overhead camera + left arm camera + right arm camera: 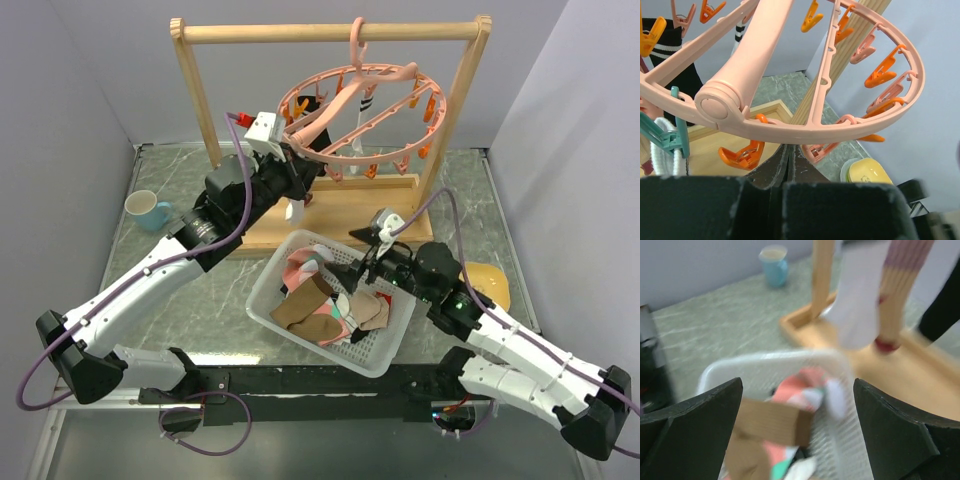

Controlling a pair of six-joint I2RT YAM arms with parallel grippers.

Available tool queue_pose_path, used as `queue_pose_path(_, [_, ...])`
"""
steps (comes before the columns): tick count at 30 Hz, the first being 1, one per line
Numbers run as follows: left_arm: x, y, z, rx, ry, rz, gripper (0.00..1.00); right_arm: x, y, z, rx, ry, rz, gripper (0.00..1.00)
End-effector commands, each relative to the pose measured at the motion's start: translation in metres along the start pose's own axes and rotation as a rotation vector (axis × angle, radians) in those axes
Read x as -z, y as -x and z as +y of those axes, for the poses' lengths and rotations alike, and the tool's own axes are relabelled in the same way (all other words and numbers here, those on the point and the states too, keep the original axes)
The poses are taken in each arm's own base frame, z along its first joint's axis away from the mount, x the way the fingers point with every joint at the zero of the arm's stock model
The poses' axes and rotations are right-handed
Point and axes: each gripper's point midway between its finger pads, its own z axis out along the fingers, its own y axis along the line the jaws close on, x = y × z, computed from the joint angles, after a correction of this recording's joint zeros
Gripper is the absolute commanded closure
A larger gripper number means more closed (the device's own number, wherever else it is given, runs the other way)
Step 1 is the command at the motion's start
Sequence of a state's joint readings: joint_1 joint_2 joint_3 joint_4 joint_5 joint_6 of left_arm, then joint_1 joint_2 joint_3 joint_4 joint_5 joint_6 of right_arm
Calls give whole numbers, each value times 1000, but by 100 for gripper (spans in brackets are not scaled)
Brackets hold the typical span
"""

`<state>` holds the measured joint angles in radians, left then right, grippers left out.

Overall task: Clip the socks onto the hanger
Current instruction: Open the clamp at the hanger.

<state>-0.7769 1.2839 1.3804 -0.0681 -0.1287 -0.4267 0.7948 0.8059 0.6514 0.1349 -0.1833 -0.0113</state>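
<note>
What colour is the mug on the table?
The mug is light blue, clearest in the top view.

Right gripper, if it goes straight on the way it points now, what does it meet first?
Probably the hanging white sock or the rack's left post; the open right gripper points level, over the white basket. The picture is blurred, so depth is unclear.

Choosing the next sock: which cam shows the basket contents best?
Top external: the whole white basket and its pile of socks, sharp. Right wrist catches only one rim and a few socks, blurred. Left wrist doesn't show it.
</note>
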Motion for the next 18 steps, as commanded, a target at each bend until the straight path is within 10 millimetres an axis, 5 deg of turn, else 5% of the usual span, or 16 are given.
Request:
queue_pose_path(1, [10,32,-8,-1,-33,-88,97,0,116,-31,301,-165,-297,0])
queue_pose_path(7, [11,31,-8,-2,-32,-82,97,-18,152,-60,358,-170,-327,3])
queue_pose_path(18, [12,34,-10,4,-39,-85,97,-36,152,-81,354,-114,-293,11])
